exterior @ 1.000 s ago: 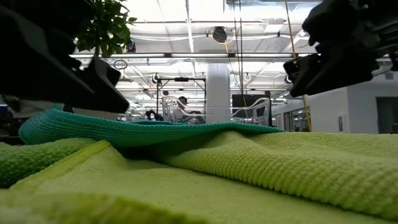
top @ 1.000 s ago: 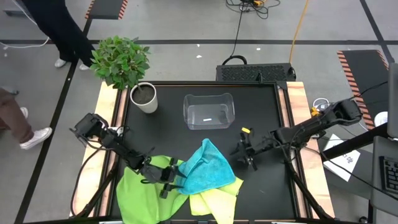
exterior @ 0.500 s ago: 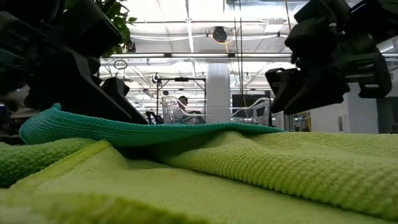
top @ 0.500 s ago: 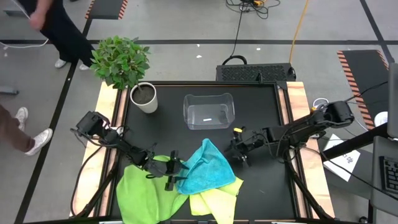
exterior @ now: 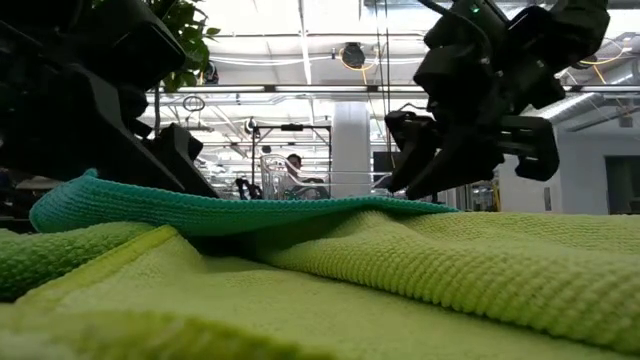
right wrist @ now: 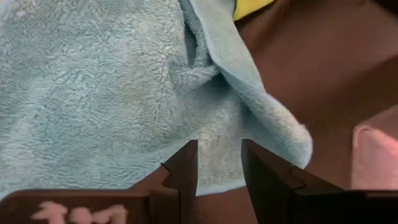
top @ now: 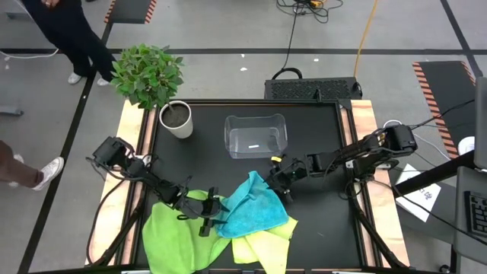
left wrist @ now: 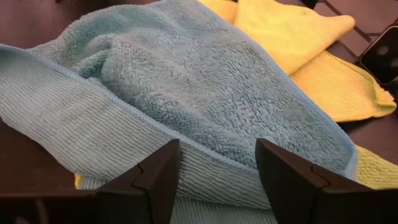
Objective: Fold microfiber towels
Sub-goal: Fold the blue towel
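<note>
turquoise towel (top: 251, 209) is flanked by the left gripper (top: 211, 216) and right gripper (top: 280, 175), jaws spread empty, seemingly so opposite edges can be pinched.

From my remote station I list: one black-topped table (top: 319, 228) with pale wooden side rails. One clear plastic bin (top: 256, 136), upright near the table's far edge. One leafy potted plant (top: 152, 84) in a white pot at the far left corner. One dark keyboard-like unit (top: 313, 88) on the floor behind. Two people, far left.
</note>
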You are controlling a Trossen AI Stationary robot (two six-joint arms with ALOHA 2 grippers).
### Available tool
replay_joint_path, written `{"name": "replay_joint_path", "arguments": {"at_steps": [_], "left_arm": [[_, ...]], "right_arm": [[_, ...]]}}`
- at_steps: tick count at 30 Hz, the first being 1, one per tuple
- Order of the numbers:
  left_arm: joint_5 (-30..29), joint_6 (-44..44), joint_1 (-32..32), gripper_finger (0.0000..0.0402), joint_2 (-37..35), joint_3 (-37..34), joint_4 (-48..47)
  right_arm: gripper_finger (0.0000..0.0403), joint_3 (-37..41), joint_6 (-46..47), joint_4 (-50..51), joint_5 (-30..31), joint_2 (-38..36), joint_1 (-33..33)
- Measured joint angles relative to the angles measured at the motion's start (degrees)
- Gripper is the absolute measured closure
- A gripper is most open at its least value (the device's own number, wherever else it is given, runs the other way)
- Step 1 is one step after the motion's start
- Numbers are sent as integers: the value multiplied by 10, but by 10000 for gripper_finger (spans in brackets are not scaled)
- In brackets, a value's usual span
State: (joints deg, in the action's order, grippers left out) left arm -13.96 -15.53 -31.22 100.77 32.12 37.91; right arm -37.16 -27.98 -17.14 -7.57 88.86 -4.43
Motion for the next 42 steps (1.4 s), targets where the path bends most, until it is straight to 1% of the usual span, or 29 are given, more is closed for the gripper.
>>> {"name": "replay_joint_path", "arguments": {"at_steps": [6,13,20,23,25,30,32,35,38,39,42], "left_arm": [[0,1,-3,190,0,0,-6],[28,4,-4,190,0,0,2],[40,20,-4,190,0,0,17],[40,19,-4,190,0,0,15],[44,15,-4,190,4,0,16],[53,3,-10,190,38,0,39],[52,2,-13,190,60,0,60],[52,-1,-13,190,90,0,108],[51,2,-11,190,104,1,133],[51,2,-10,190,105,1,134],[52,3,-8,190,105,1,133]], "right_arm": [[287,-3,-38,-40,3,3,12],[287,-3,-55,-46,2,15,31],[287,-25,-80,-54,1,67,46],[287,-37,-84,-61,18,88,53],[287,-39,-86,-76,33,96,62],[286,-39,-85,-90,32,97,83],[287,-39,-84,-90,22,97,90],[287,-39,-76,-89,-23,97,94],[287,-43,-57,-73,-70,97,93],[287,-46,-56,-61,-78,97,93],[287,-56,-63,-24,-75,97,83]]}}
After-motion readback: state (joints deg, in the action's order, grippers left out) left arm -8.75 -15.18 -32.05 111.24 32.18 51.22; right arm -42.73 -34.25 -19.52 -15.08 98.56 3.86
